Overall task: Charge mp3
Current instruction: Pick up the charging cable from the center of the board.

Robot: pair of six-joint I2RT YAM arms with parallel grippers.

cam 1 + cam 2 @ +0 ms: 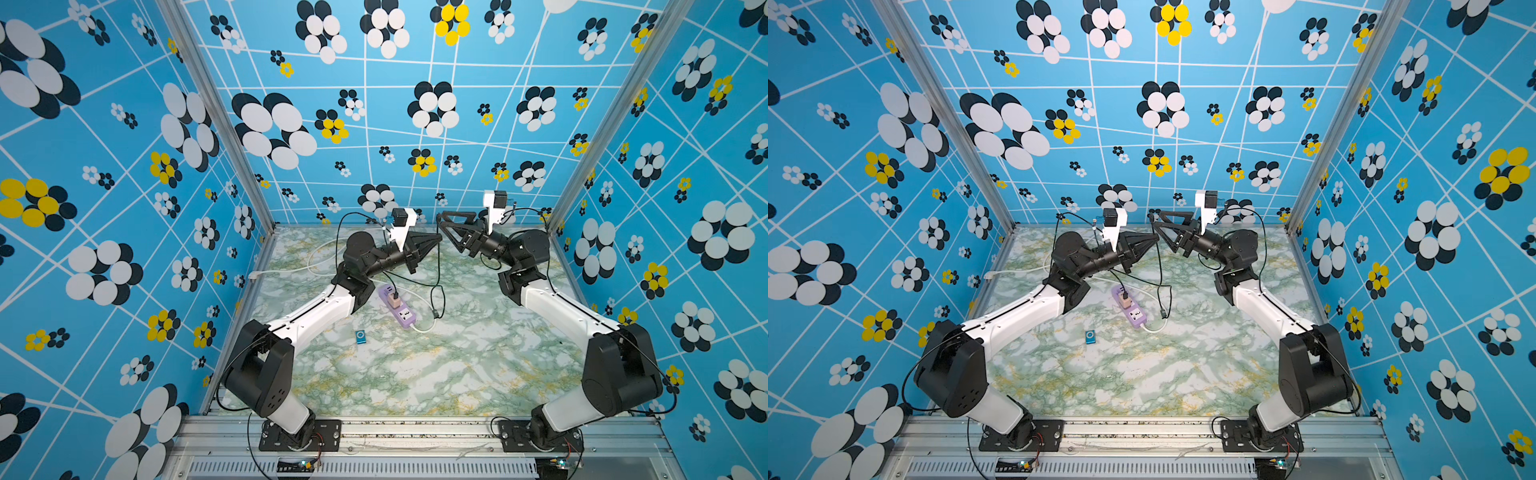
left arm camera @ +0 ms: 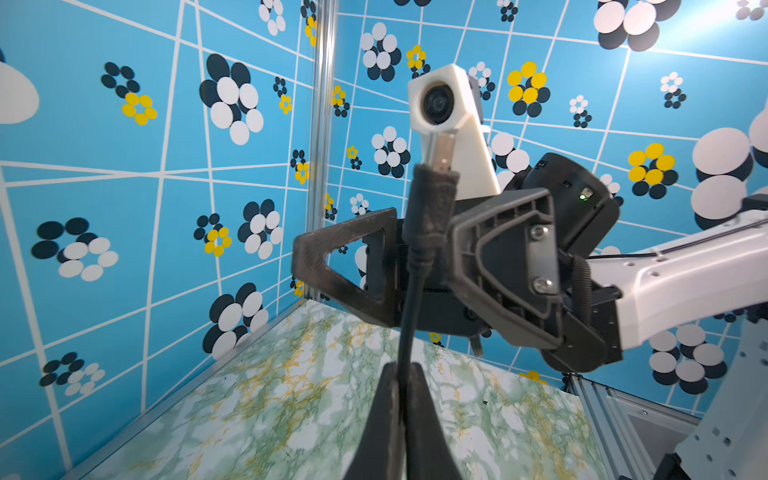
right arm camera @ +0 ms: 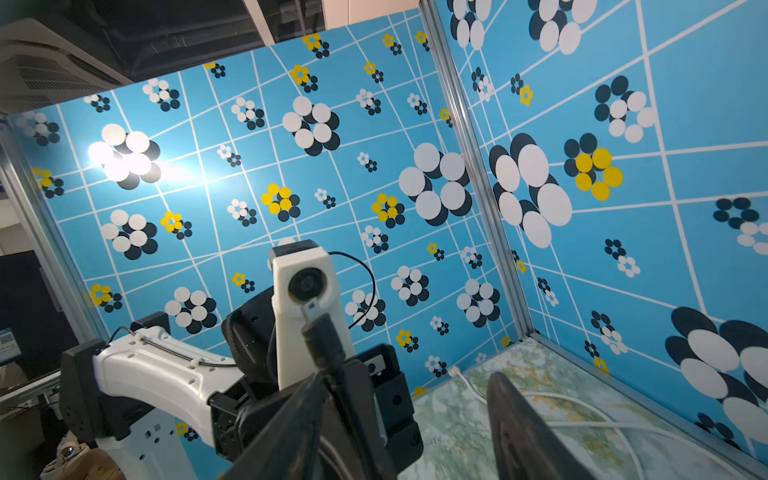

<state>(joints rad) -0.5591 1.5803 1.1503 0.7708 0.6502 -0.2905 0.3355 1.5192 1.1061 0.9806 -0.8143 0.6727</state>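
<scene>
The left jaws are clenching the black cable (image 2: pixel 409 299) below its plug, high above the table (image 1: pixel 415 374). The right jaws are standing apart, released, just beside that plug end. The mp3 (image 1: pixel 360 337) (image 1: pixel 1090 336) is lying flat on the table, near the lilac power strip (image 1: pixel 399 309) but not touching it.

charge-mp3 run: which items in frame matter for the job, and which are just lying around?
Job:
- mp3, alone on the table
- black cable, pinched in left gripper
- pink charger, plugged into lilac power strip

Lying about:
- white plug and cord by the wall
- right gripper, open, empty
</scene>
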